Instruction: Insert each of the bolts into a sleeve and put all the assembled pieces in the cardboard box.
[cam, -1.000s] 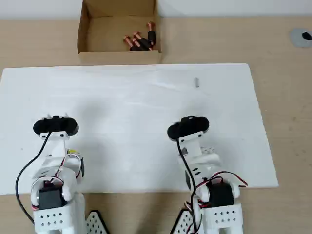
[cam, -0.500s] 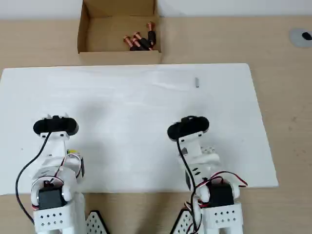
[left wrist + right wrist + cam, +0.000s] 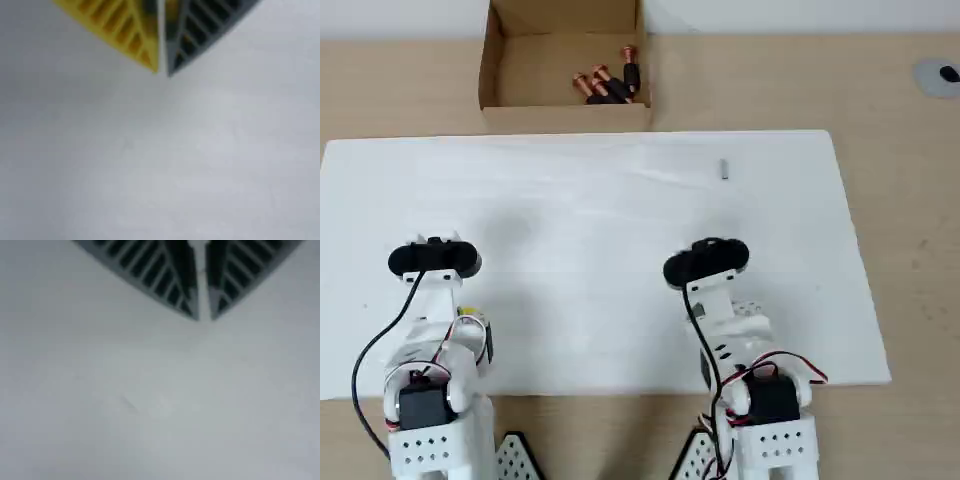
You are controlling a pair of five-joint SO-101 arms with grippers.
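Up close, the left claw [image 3: 161,71] is clenched on nothing, its yellow finger [image 3: 120,25] and grey finger [image 3: 205,30] meeting at the tips with only a hairline between them, just above the white sheet [image 3: 160,165]. The right claw [image 3: 202,317] is likewise clenched and empty, two grey fingers drawn together over the same sheet. From above, the left arm [image 3: 432,330] and right arm [image 3: 730,330] sit folded side by side at the near edge of the sheet, the left one showing a yellow part. Farther out on the sheet, beyond the right arm, lies a small grey bit [image 3: 723,169]; I cannot tell what it is. Past the sheet's far edge, on the wooden table [image 3: 900,180], stands the open box [image 3: 488,70], well apart from both arms. The pieces [image 3: 608,84], copper-tipped with dark sleeves, lie clustered inside it toward its right wall. A grey disc [image 3: 935,76] sits at the table's far right edge.
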